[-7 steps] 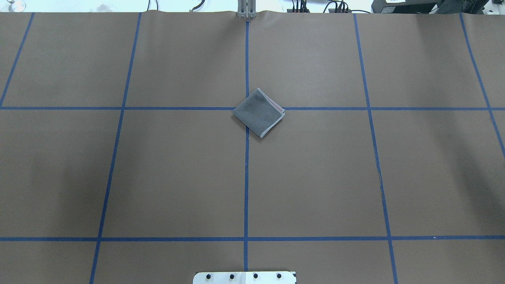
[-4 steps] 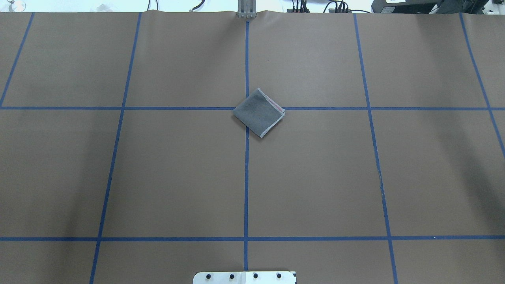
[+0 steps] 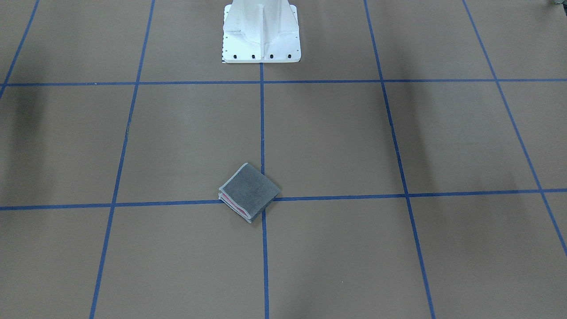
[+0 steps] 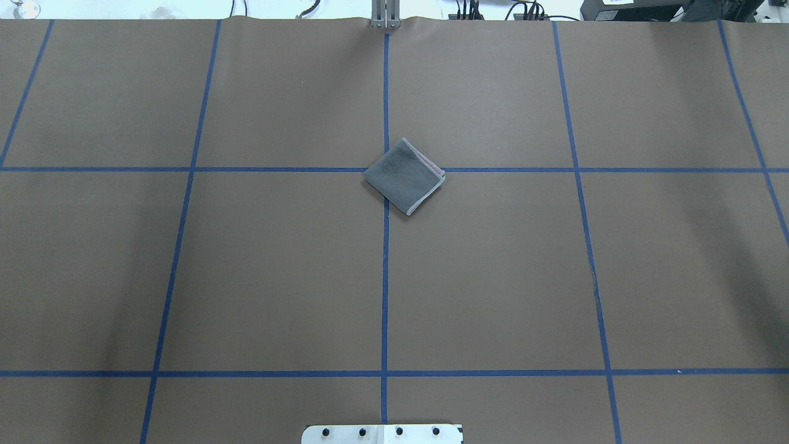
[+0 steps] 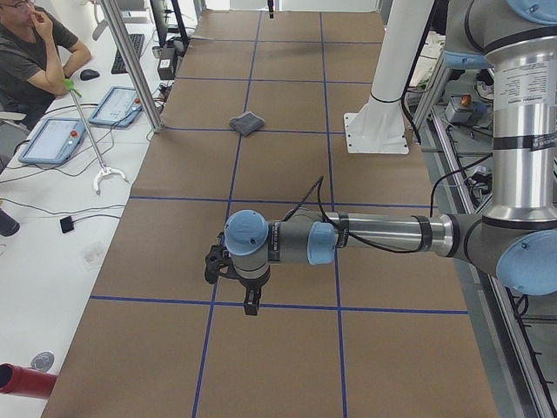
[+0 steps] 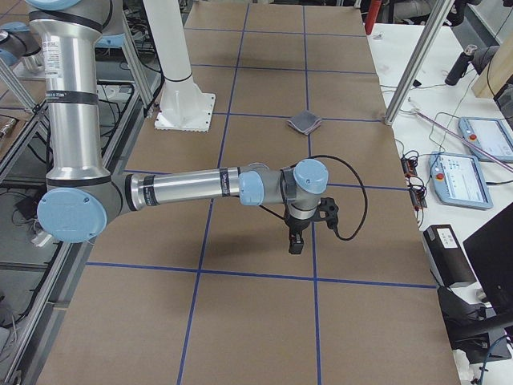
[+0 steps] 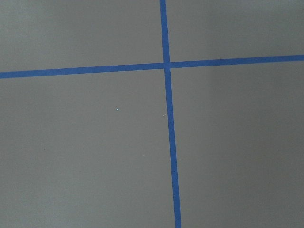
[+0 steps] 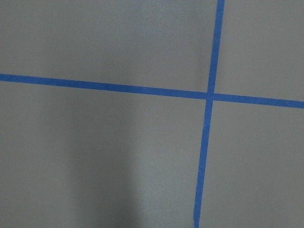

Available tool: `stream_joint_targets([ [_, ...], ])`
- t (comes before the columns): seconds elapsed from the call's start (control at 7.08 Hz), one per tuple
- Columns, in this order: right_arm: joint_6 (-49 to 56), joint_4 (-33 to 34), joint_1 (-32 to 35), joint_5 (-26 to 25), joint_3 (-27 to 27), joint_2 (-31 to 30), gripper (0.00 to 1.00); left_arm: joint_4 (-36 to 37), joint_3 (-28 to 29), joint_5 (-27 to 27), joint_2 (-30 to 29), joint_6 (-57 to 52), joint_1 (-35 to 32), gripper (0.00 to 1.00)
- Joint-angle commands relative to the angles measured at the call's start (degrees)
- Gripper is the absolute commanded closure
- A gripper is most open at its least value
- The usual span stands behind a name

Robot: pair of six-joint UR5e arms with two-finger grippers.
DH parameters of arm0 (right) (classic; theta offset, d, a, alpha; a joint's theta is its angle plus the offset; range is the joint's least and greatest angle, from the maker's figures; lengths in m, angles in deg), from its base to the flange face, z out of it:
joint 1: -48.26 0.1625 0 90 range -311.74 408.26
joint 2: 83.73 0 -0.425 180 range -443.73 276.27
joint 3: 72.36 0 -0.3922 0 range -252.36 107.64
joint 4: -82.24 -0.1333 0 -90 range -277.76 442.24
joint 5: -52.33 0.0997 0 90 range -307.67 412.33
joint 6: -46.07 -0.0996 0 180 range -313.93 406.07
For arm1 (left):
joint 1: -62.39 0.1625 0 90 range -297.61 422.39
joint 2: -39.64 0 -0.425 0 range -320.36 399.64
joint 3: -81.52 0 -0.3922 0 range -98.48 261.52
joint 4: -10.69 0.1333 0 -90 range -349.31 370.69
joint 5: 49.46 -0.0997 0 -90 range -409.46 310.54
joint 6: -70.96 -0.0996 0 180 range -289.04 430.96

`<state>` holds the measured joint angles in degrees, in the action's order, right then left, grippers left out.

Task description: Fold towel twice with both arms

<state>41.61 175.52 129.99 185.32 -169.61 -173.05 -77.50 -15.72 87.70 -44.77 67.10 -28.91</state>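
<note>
The towel point(image 4: 404, 176) lies folded into a small square on the brown table, dark grey face up, where two blue tape lines cross. A pink edge shows between its layers in the front-facing view point(image 3: 249, 192). Neither arm touches it. The left arm point(image 5: 383, 235) reaches low over the table far from the towel point(image 5: 246, 124), its gripper point(image 5: 251, 305) pointing down; I cannot tell whether it is open or shut. The right arm point(image 6: 184, 188) does the same at the other end, gripper point(image 6: 295, 245) pointing down, state unclear. Both wrist views show only table and tape.
The white pedestal base point(image 3: 261, 33) stands at the robot's side of the table. A seated person point(image 5: 35, 52) is at a white side table with teach pendants point(image 5: 52, 139) and a grabber tool point(image 5: 96, 148). Both pendants lie beside the table's middle.
</note>
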Motion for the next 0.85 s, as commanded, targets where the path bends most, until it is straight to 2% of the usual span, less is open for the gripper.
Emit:
stream_joint_targets([
  [0.0, 0.0, 0.1, 0.7, 0.0, -0.2, 0.1, 0.0, -0.2, 0.1, -0.1, -0.6, 4.5, 0.3, 0.0],
  [0.71, 0.0, 0.1, 2.5, 0.6, -1.2, -1.4, 0.0, -0.4, -0.1, -0.1, -0.7, 4.7, 0.3, 0.0],
])
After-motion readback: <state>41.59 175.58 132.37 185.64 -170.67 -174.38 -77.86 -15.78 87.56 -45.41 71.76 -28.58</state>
